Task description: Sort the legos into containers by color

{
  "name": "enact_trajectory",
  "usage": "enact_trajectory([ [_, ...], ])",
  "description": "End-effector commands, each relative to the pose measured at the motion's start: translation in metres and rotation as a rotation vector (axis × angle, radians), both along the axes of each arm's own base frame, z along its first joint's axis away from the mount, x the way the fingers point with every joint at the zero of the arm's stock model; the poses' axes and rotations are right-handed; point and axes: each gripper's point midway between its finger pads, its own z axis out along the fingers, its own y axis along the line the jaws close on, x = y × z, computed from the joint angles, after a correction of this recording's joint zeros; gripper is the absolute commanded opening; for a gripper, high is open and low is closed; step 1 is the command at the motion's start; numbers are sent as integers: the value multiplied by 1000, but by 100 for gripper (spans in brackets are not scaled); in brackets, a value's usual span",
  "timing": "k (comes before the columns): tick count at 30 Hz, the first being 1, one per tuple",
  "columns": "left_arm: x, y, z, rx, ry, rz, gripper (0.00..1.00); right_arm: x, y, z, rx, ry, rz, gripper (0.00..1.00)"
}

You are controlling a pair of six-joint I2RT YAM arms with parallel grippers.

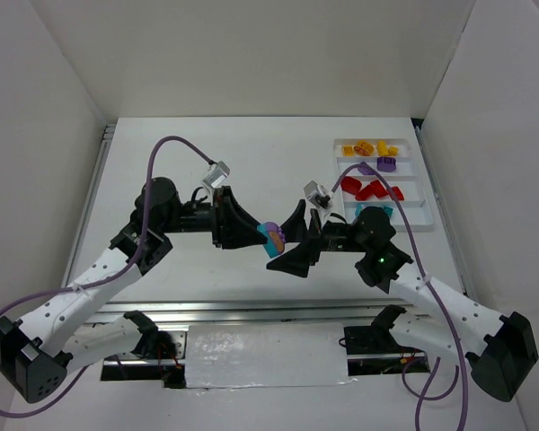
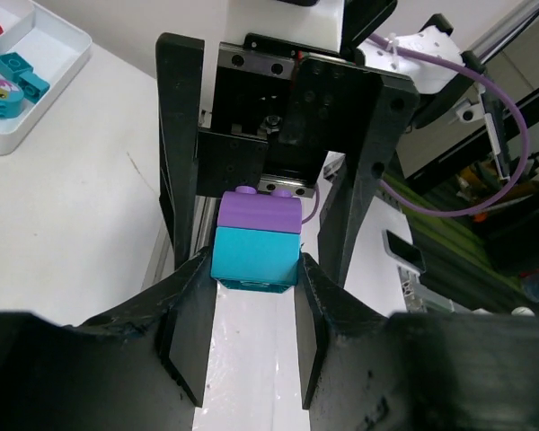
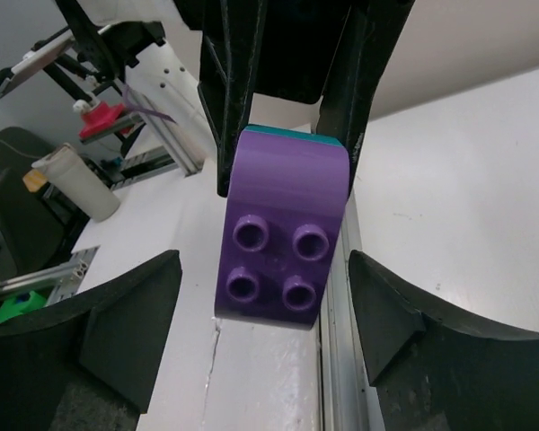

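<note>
1. The left end effector pinches a teal lego by its sides, lifted off the tabletop near the middle.
2. A purple lego is joined to the teal one. In the right wrist view it hides all but a thin teal edge.
3. The right end effector stands spread, with its fingers on either side of the purple lego and clear of it.
4. At far right, the containers of the white tray hold yellow legos, two purple pieces, red legos and teal ones. The right arm covers part of the nearest compartment.
</note>
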Motion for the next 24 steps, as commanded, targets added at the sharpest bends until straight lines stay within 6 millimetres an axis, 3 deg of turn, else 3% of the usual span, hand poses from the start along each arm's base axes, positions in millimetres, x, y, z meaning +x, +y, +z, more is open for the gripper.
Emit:
enact_trajectory([
  [1, 2, -2, 13, 18, -68, 3, 0, 3, -5, 7, -8, -56, -54, 86],
  [10, -11, 1, 4, 50, -86, -67, 0, 7, -19, 23, 14, -108, -134, 82],
  [17, -20, 1, 6, 28, -95, -119, 0, 9, -18, 29, 55, -101, -138, 68],
  [21, -25, 2, 7, 21, -110, -131, 0, 10, -16, 34, 81, -97, -139, 67],
  [24, -25, 2, 4, 29, -108, -128, 0, 10, -15, 38, 87, -100, -132, 57],
])
